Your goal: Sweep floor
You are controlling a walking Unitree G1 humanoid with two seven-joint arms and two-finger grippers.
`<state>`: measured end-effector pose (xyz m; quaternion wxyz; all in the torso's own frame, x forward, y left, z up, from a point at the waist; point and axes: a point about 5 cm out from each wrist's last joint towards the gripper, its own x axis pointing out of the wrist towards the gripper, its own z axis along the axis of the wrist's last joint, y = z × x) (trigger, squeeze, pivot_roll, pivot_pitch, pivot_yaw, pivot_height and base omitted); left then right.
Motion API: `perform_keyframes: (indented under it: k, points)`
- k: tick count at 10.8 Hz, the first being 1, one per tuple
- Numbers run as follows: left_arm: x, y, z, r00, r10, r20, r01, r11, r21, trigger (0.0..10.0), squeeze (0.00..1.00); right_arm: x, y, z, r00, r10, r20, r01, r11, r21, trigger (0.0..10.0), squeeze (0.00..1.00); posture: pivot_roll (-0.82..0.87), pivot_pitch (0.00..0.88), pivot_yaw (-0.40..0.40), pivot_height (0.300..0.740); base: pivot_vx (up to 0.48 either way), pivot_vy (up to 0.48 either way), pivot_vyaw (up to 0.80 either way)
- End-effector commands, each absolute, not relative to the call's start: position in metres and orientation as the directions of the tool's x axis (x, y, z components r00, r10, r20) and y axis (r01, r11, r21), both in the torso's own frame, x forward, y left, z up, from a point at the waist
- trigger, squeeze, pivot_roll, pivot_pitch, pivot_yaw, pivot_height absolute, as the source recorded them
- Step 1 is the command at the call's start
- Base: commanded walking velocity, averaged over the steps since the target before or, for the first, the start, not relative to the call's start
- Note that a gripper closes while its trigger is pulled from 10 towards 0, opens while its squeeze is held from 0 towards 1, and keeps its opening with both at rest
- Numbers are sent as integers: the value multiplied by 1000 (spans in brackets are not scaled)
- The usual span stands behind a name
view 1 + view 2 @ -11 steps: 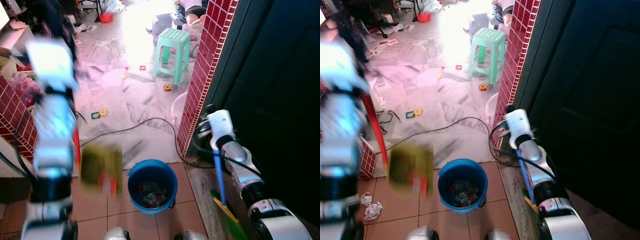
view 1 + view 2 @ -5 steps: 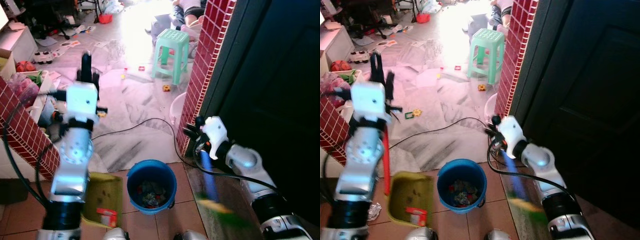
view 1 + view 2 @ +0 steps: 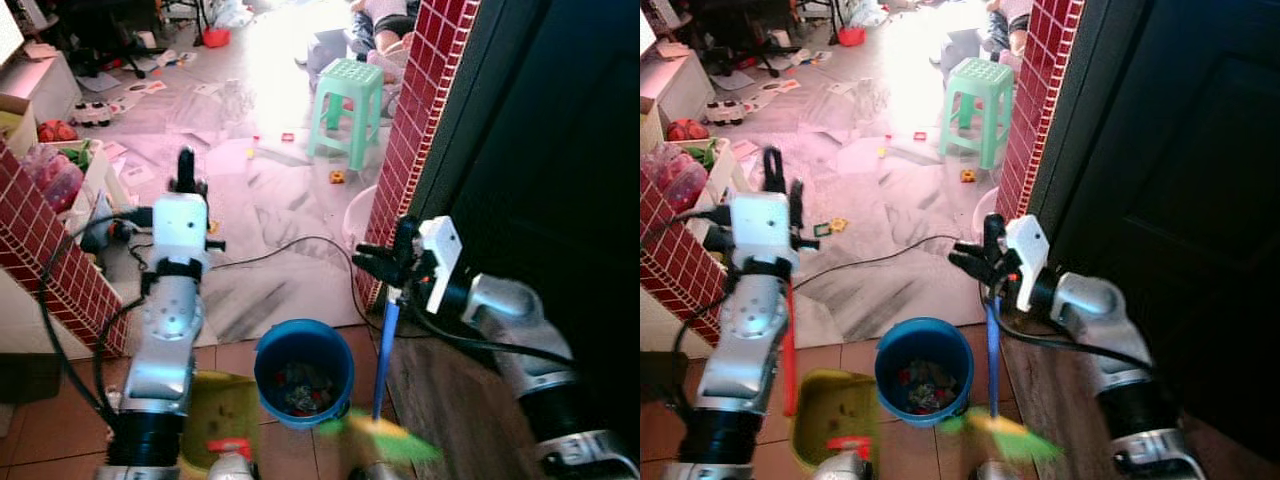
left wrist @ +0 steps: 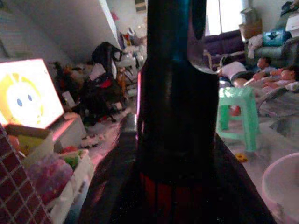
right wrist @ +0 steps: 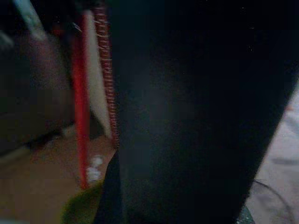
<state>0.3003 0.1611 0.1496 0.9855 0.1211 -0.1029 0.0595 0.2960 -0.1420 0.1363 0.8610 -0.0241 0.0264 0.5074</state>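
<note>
Green stool (image 3: pixel 346 103) beyond blue bucket (image 3: pixel 304 370)

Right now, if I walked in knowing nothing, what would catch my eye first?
Probably the blue bucket of rubbish on the floor at the robot's feet. On either side of it, the right gripper holds a blue-handled broom and the left gripper a red-handled green dustpan. Further off, a mint-green stool stands on a pale floor strewn with small toys, beside a red-tiled pillar.

head stereo: down, forward; shares bucket (image 3: pixel 304 365) | wrists: close along fingers
</note>
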Motion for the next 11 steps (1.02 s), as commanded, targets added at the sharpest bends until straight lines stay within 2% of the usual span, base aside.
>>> perform_keyframes:
  k: [1, 2, 4, 6, 11]
  points:
    - [303, 159, 155, 966, 95, 242, -148, 967, 209, 10000, 0, 291, -139, 142, 421, 905, -61, -907, 421, -9, 10000, 0, -58, 0, -14, 740, 0, 0, 0]
    - [308, 149, 152, 974, 75, 216, -112, 979, 168, 10000, 0, 286, -134, 144, 395, 918, -22, -917, 396, 46, 10000, 0, -58, 0, -13, 740, 0, 0, 0]
    - [312, 146, 149, 977, 85, 196, -115, 983, 146, 10000, 0, 289, -127, 147, 434, 900, 51, -898, 427, 101, 10000, 0, -62, 0, -9, 740, 0, 0, 0]
    - [310, 154, 145, 978, 100, 181, -128, 981, 148, 10000, 0, 295, -123, 146, 567, 817, 105, -824, 560, 93, 10000, 0, -61, 0, -7, 740, 0, 0, 0]
    - [309, 157, 139, 980, 108, 165, -129, 984, 125, 10000, 0, 306, -131, 141, 739, 665, 106, -668, 744, -13, 10000, 0, -64, 0, -5, 740, 0, 0, 0]
